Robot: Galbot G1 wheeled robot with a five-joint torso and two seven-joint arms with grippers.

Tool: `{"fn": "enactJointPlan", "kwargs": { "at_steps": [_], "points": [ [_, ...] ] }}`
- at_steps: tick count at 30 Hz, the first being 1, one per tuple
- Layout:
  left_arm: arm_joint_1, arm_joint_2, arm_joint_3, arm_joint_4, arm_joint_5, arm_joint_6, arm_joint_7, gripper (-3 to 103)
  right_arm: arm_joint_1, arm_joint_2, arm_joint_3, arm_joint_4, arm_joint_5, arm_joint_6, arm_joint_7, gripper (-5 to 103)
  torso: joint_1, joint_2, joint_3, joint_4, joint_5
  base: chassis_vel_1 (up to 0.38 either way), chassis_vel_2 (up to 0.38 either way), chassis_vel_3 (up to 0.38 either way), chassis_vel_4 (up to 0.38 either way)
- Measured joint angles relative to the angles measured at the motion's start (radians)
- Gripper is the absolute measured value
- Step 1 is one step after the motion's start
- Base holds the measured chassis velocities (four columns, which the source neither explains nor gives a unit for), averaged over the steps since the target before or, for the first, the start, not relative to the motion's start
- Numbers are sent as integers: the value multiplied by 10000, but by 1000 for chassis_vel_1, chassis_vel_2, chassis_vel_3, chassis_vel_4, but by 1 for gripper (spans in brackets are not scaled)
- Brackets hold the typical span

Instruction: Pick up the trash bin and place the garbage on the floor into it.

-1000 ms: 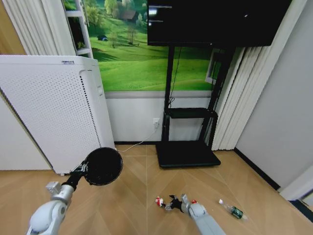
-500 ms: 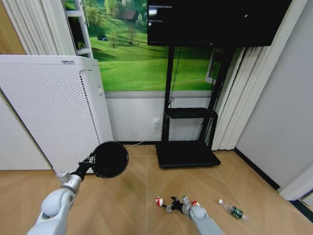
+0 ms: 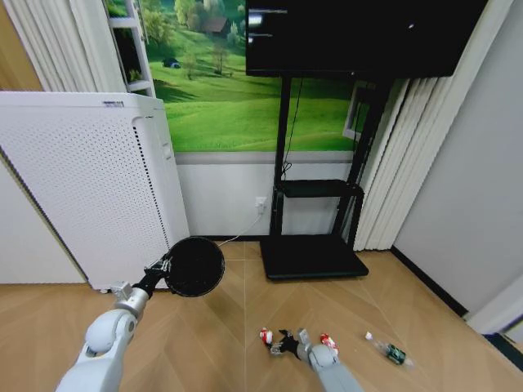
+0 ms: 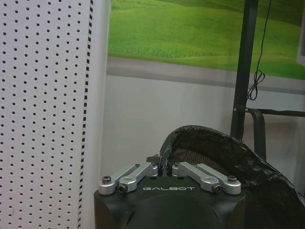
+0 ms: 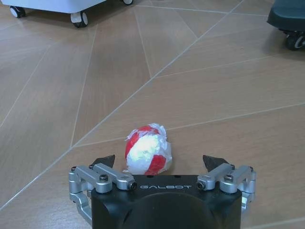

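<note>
Trash bin (image 3: 194, 266) held off floor, left of center, in front of white appliance (image 3: 82, 188); left gripper (image 4: 164, 168) clenched on its rim. Red-white wrapper (image 5: 148, 150) on wood floor (image 5: 200, 95), near side, between spread-apart fingers of right gripper (image 5: 159, 162). Bottle (image 3: 391, 351) far right.

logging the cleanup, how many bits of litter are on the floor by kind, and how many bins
red-and-white wrappers: 2 (one in front of the open right gripper, one beside that arm)
plastic bottles: 1
bins: 1, the black bin, held by the left gripper
total: 4
</note>
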Motion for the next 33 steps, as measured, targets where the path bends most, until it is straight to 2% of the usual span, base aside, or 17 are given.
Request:
{"fn": "enactJointPlan", "kwargs": {
  "at_steps": [10,11,12,14,16,18,19,22,25,27,28,29,33],
  "points": [
    [235,113,-241,-110,-50,-22,280,7,9,237,272,-100,-607,174,102,101,0,0,0,0,-1,0,0,0,0],
    [270,116,-267,-139,-61,-22,308,7,-8,238,296,-113,-692,260,119,96,0,0,0,0,-1,0,0,0,0],
    [270,116,-267,-139,-61,-22,308,7,-8,238,296,-113,-692,260,119,96,0,0,0,0,-1,0,0,0,0],
    [350,121,-346,-188,-83,-35,389,7,-82,237,335,-105,-782,379,121,86,0,1,0,-1,-1,0,0,0,0],
    [376,126,-369,-191,-90,-40,420,7,-108,237,347,-95,-801,398,121,86,0,0,0,-1,0,0,0,0,0],
    [436,135,-427,-196,-106,-52,515,7,-162,250,431,-67,-857,449,133,75,0,1,-1,0,-1,0,0,0,0],
    [436,135,-427,-196,-106,-52,515,7,-162,250,431,-67,-857,449,133,75,0,1,-1,0,-1,0,0,0,0],
    [486,147,-501,-206,-148,-62,597,7,-251,320,513,-6,-935,474,215,58,0,1,0,-1,0,0,0,0,0],
    [517,167,-530,-217,-173,-70,621,7,-283,352,529,31,-976,474,243,53,-1,1,-1,-1,-1,0,0,0,0],
    [550,199,-571,-224,-210,-88,646,7,-308,405,554,62,-1010,475,270,42,-1,1,0,-1,0,0,0,0,0],
    [572,215,-599,-224,-225,-101,670,7,-314,435,575,73,-1035,475,281,42,0,1,-1,0,0,0,0,0,0],
    [598,241,-633,-224,-247,-109,692,7,-318,469,598,87,-1069,476,291,37,-1,1,-1,0,-1,0,0,0,0],
    [653,305,-720,-203,-310,-150,734,7,-374,560,615,177,-1098,471,310,29,0,1,-1,-1,1,0,0,0,0]
  ]
}}
